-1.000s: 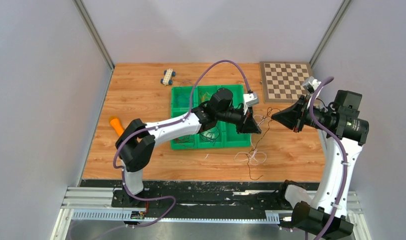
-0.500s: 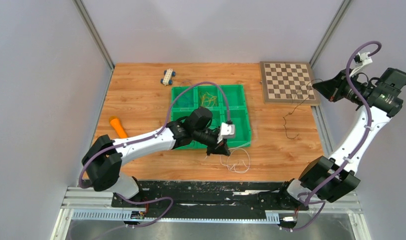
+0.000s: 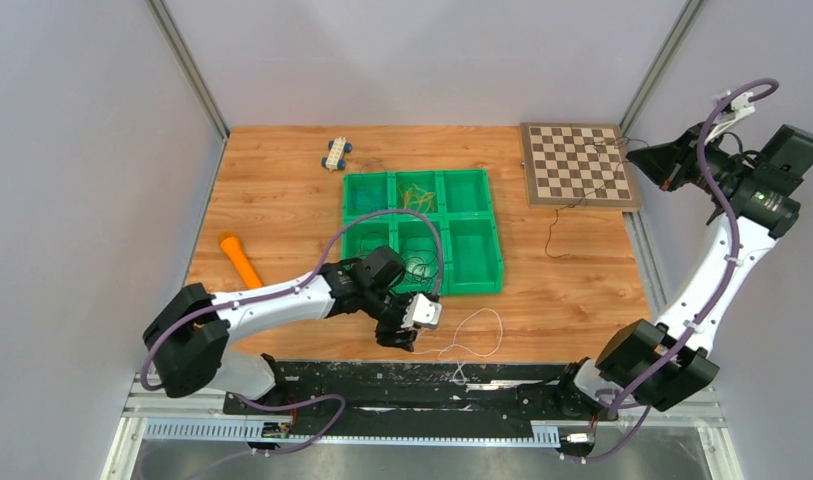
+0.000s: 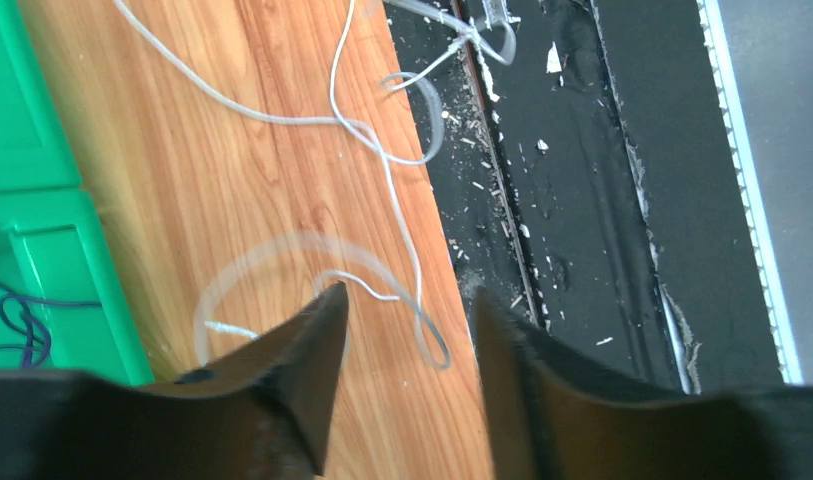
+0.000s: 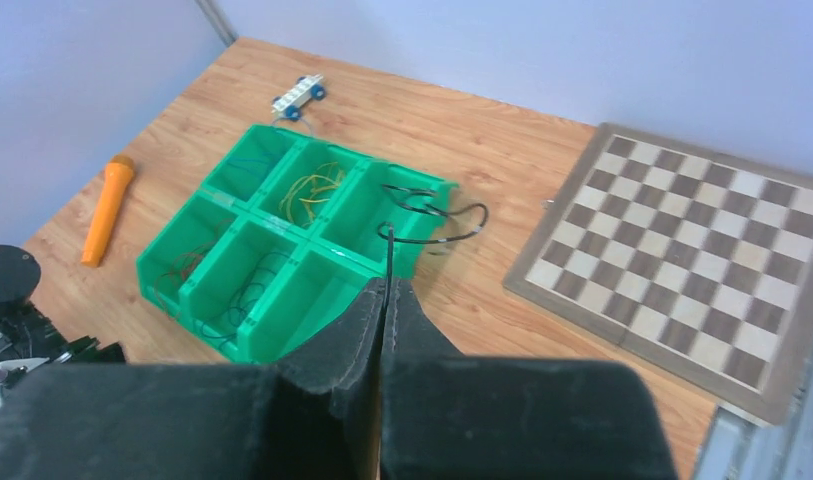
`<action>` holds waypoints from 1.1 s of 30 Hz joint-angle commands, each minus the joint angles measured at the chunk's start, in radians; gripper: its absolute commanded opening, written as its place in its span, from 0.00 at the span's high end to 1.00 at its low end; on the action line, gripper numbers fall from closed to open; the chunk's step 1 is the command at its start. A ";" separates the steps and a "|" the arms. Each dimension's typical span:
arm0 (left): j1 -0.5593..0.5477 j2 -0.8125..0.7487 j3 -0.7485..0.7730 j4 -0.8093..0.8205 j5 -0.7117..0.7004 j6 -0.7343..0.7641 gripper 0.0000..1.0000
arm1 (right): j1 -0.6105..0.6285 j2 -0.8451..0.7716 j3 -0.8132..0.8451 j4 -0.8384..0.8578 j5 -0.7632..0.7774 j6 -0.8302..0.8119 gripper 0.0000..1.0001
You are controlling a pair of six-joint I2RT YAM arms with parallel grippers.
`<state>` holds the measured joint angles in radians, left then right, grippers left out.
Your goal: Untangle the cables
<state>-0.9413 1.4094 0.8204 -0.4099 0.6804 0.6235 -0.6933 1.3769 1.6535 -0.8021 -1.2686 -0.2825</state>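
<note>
1. Rail [image 3: 182, 400] of pale metal and a scuffed black strip [image 4: 582, 200] run along the bench's [image 3: 282, 200] near edge.
2. The left end effector [image 4: 407, 300] hovers low at that edge, fingers spread and holding nothing. The white cable [image 4: 382, 160] lies looped on the wood beneath it, one end trailing onto the black strip.
3. Behind it sits a green six-compartment tray [image 3: 492, 235]. A dark blue cable [image 3: 419, 265] lies in its near middle compartment and a yellow cable [image 3: 417, 195] in the far middle one.
4. Bare wood shows left of the tray around an orange toy [image 3: 240, 260], and right of it.
5. Over the far right edge, the right end effector [image 5: 387, 290] is raised and pinched on the black cable [image 3: 554, 225], which hangs past the chessboard [image 3: 574, 163].
6. A toy car [image 3: 335, 153] stands near the back edge, and grey walls [image 3: 432, 60] close in three sides.
</note>
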 commanded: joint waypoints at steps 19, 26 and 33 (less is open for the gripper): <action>0.518 -0.333 0.215 0.126 0.020 -0.582 0.00 | 0.778 0.087 -0.198 0.848 0.579 0.315 1.00; 0.669 -0.333 0.265 0.153 -0.056 -0.585 0.00 | 0.840 0.247 -0.209 1.021 0.723 0.203 1.00; 0.727 -0.343 0.242 0.164 -0.035 -0.595 0.00 | 0.843 0.311 -0.223 1.069 0.756 0.048 1.00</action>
<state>-0.2276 1.0855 1.0523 -0.2859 0.6384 0.0494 0.1493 1.6897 1.4330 0.1467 -0.5606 -0.1108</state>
